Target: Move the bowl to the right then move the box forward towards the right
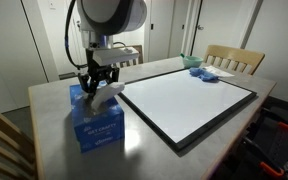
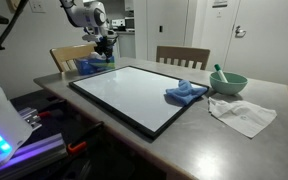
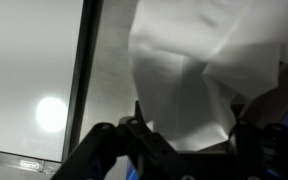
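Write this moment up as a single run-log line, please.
gripper: above tissue box, at its tissue, closure unclear | bowl: opposite end, beside white cloth | whiteboard: between them

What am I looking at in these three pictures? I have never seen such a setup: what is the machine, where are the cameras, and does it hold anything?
The machine is one robot arm ending in a two-fingered gripper. Two pictures come from cameras standing around the table; the third from a camera on the wrist, looking down past the fingers. On the table lie a whiteboard, a blue tissue box, a blue cloth, a green bowl and a crumpled white cloth. The gripper hangs over the tissue box, jaws apart, the white tissue between them; it seems to hold nothing.
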{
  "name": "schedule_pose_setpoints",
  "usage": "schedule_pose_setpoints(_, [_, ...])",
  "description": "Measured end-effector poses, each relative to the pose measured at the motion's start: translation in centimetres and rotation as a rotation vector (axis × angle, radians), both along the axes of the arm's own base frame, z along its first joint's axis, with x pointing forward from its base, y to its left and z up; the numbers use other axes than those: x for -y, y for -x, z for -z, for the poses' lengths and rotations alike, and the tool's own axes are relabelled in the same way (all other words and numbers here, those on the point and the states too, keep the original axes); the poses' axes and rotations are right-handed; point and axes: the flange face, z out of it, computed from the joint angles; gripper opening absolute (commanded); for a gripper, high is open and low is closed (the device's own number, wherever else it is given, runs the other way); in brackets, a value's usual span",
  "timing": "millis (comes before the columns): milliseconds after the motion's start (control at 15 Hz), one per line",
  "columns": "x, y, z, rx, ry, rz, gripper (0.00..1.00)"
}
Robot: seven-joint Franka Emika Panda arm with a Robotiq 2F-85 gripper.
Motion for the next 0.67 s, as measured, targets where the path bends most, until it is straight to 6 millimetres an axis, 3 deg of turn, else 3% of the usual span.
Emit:
schedule_pose_setpoints(200, [0.2,-0.4,-0.3,0.008,-0.001,0.002,0.38])
schedule_pose_setpoints(267, [0.2,-0.5,-0.4,0.012,-0.001,0.003,0.43])
schedule_pose_setpoints(600, [1.4,-2.2,-1.4,0.044,0.003,0.039,0.43])
schedule_pose_setpoints(667, [1.9,-2.8,-1.7,0.055,0.004,0.056,0.32])
